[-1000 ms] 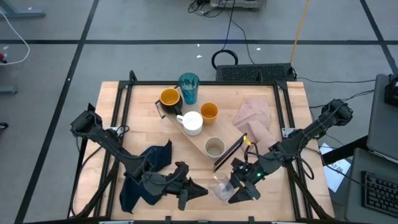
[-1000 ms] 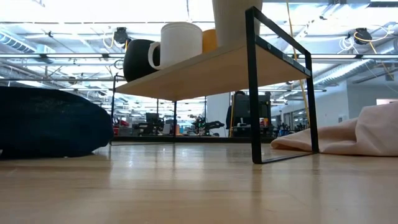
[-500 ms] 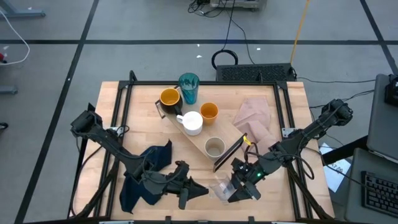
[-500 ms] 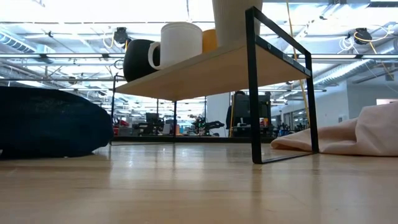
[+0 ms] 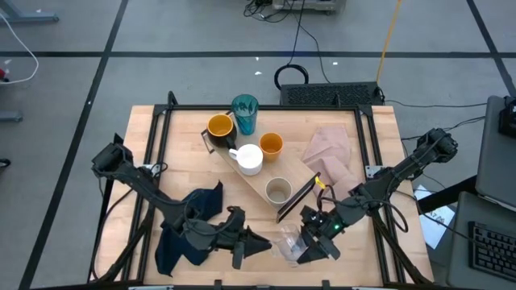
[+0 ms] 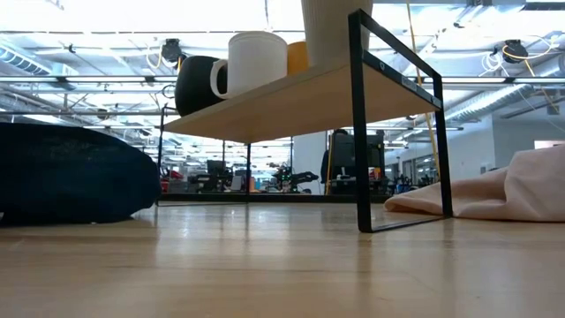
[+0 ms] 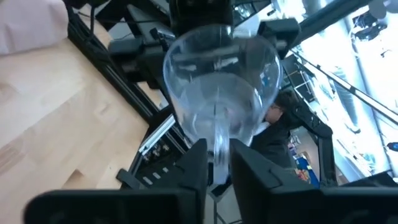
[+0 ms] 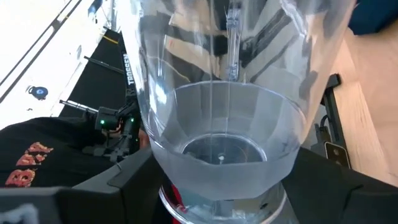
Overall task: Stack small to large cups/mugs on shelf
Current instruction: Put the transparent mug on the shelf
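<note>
while the small clear cup (image 5: 287,242) hangs at the near edge of the tabletop (image 5: 193,153), just off the shelf (image 5: 258,179), a handover looks in hand: the right end effector (image 5: 309,247) clamps its body (the left end effector (image 5: 260,242) pinches its handle). next, i judge, the left lets go.

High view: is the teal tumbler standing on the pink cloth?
No, the teal tumbler stands at the shelf's far end, apart from the pink cloth.

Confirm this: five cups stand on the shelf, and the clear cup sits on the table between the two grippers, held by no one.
Not held by no one. The left wrist view shows the left gripper pinching the clear cup's handle, the right gripper at its base. Five cups do stand on the shelf, per the high view.
</note>
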`<state>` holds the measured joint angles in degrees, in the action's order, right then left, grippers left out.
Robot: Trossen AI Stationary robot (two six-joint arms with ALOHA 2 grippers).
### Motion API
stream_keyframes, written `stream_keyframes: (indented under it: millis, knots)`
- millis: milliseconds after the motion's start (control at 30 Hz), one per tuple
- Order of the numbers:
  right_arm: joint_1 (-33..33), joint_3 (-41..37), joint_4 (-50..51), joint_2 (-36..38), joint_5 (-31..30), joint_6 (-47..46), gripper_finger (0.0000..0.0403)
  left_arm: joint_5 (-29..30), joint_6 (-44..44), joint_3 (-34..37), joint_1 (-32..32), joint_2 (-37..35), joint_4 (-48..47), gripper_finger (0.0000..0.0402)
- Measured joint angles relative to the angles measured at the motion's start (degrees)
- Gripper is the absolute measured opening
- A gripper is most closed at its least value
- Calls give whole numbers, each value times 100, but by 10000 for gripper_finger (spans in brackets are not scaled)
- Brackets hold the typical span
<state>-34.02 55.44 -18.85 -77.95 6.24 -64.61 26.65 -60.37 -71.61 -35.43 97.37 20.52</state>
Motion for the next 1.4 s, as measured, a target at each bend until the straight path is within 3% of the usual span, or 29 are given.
stream_keyframes:
  millis: [133, 400, 600, 967, 1400]
  knots:
    - [-2, 0, 17, 0, 8, 30, 275, -10, -92, 0, 13, 1, 21, 83]
    - [4, 0, 20, 0, 140, 119, 276, -122, -116, 0, -36, 1, 10, 76]
    - [58, 0, 66, 80, 267, 292, 277, -548, -167, 2, -141, 1, -25, 76]
    - [295, 7, 271, 216, 459, 818, 278, -384, -149, 4, -370, -68, 22, 76]
    - [1224, 4, 1266, 1440, 282, 2006, 279, -174, -7, 4, -363, -71, 62, 76]
